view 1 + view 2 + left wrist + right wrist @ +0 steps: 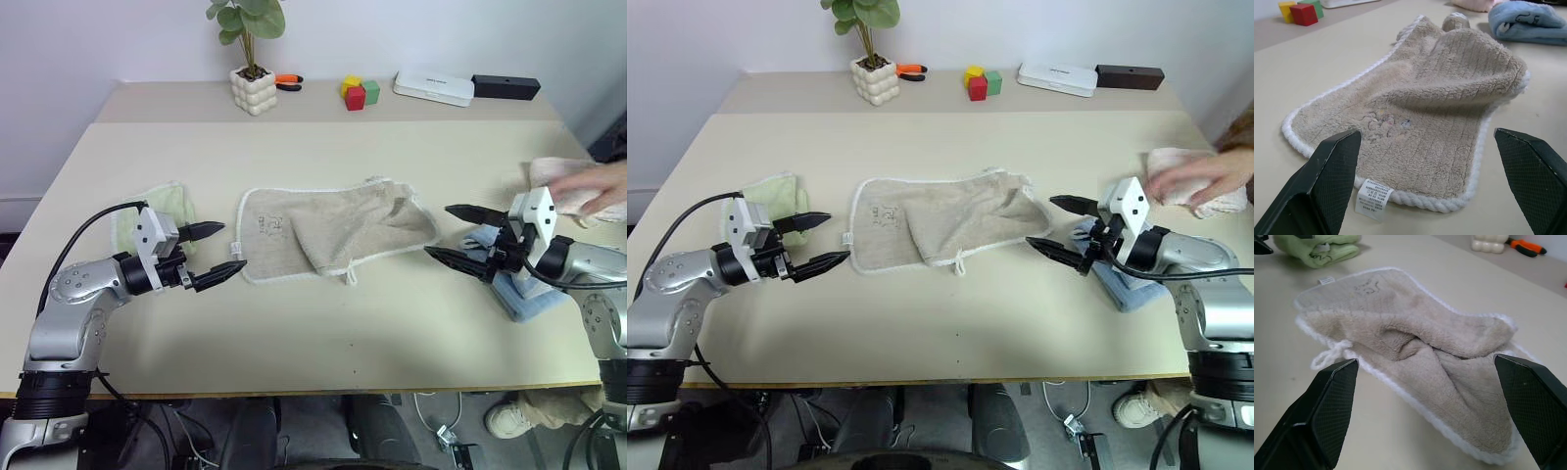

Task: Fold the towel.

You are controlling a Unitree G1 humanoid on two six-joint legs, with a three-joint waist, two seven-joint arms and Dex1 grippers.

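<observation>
**Towel rumpled, folding not yet begun**

Left eye view: the towel lies mid-table, between the two claws; its left half is flat, its right half bunched and partly turned over itself, so no clean fold is made and, as I judge it, the whole fold is left; the left claw hangs open just beside the towel's left edge, holding nothing; the right claw is open too, near the right end; a green towel lies behind the left claw, a blue one under the right arm; a person's hand rests on a pink cloth; the one container, a white pot at the table's far edge, holds a plant.

Left wrist view: open jaws frame the label end.

Right wrist view: jaws wide, the crumpled end between them, untouched.
</observation>
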